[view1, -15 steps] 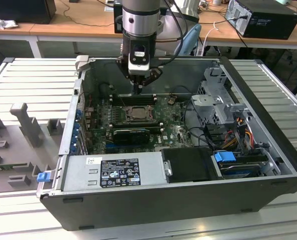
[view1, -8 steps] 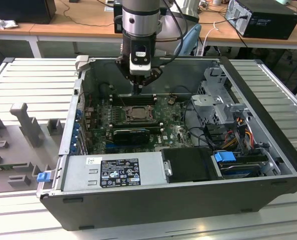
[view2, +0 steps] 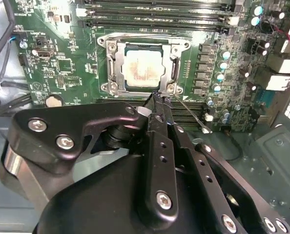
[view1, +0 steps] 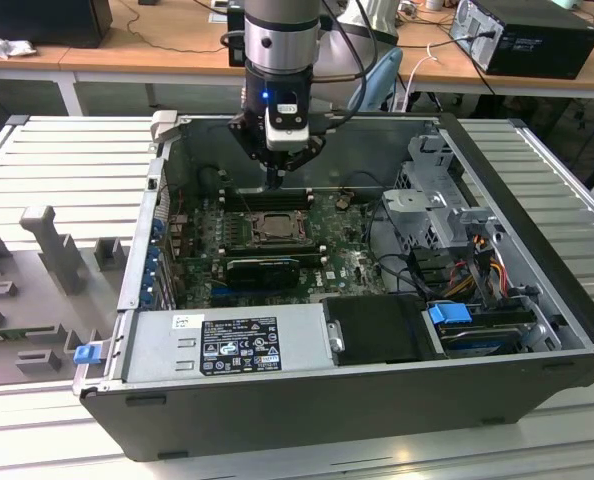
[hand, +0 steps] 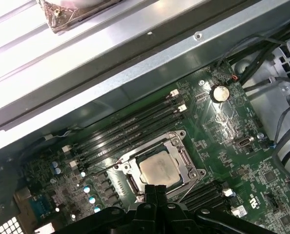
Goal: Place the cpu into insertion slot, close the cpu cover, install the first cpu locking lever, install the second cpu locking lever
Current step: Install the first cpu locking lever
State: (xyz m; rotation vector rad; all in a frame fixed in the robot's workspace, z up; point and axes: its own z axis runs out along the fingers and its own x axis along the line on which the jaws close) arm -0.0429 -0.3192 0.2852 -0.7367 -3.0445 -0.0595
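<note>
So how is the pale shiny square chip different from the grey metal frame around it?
The pale silver square cpu is one solid plate; the silver-grey metal cpu cover is a frame with an open middle. The cpu sits in the centre; the cpu cover lies around its edges. Both are flat, squarish metal.

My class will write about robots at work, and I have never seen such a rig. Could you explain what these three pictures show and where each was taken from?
A robot arm reaches down into an open computer case lying on a slatted table. The exterior view looks on from off the arm. Both wrist views come from cameras riding on the arm, looking past its gripper at the green motherboard. There the cpu sits with the metal cpu cover closed over its edges. The jaws are together, tips close to a corner of the cover; they pinch nothing.
</note>
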